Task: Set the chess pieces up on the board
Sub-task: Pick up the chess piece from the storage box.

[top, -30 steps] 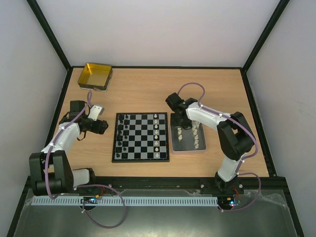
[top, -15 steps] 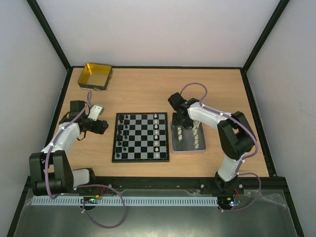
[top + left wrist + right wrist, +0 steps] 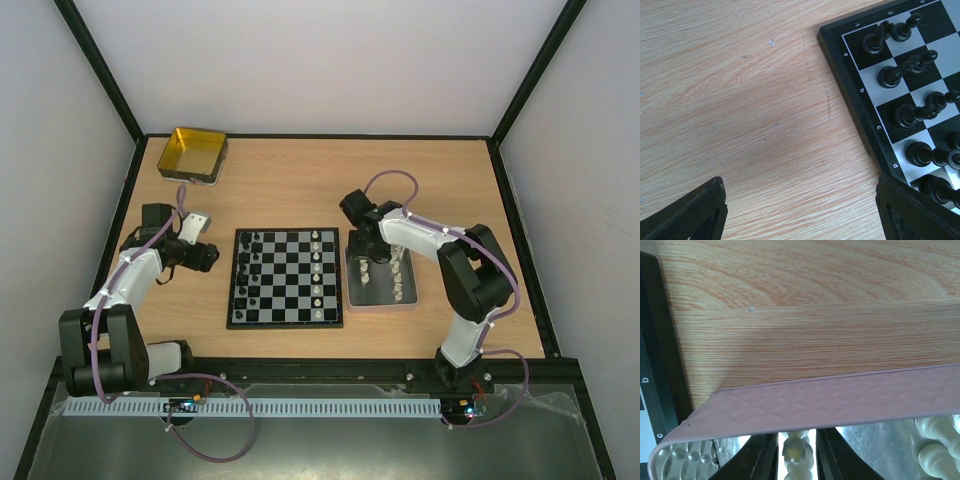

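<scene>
The board [image 3: 286, 278] lies mid-table. Black chess pieces [image 3: 250, 270] stand in its left columns and white pieces [image 3: 317, 275] in a right column. The black pieces [image 3: 900, 75] also show in the left wrist view. More white pieces [image 3: 397, 272] stand in the tray. My left gripper [image 3: 205, 257] is open and empty over bare wood just left of the board [image 3: 860, 115]. My right gripper [image 3: 363, 243] is down in the tray's back-left corner. Its jaws stand close on either side of a white chess piece [image 3: 796, 457], with only thin gaps showing.
A silver metal tray [image 3: 378, 298] with a pink rim [image 3: 830, 400] sits right of the board. A yellow square tin [image 3: 194, 153] stands at the back left. Black frame rails bound the table on all sides.
My right gripper has shifted slightly right and toward the front over the tray's corner. The left arm has not moved.
</scene>
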Robot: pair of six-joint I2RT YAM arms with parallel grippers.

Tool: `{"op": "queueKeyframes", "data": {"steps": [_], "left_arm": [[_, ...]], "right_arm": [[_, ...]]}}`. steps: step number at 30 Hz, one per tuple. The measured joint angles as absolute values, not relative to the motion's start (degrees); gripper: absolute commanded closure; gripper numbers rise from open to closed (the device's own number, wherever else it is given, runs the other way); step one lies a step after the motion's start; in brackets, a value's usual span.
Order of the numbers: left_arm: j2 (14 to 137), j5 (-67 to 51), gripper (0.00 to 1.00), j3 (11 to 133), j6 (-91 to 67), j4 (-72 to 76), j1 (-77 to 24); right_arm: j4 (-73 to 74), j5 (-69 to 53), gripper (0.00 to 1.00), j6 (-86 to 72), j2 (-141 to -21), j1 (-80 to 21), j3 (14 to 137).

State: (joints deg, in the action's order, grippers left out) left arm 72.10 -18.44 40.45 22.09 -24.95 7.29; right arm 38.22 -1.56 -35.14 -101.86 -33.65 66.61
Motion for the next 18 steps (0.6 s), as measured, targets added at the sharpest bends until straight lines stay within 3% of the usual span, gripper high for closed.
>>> {"op": "queueKeyframes", "data": {"steps": [3,8,18], "left_arm": [[72.1,-18.4,0.18,40.4,22.1,-24.9,7.3],[72.1,-18.5,0.18,40.4,22.1,-24.9,7.3],[72.1,-18.5,0.18,40.4,22.1,-24.9,7.3]], "right_arm": [[38.2,-1.6,0.8,-35.1,-102.5,-33.6,66.6],[38.0,-1.8,0.9,-35.2,-103.4,-33.6,66.5],[38.0,-1.0,0.94,-35.1,-103.5,-33.6,66.5]]}}
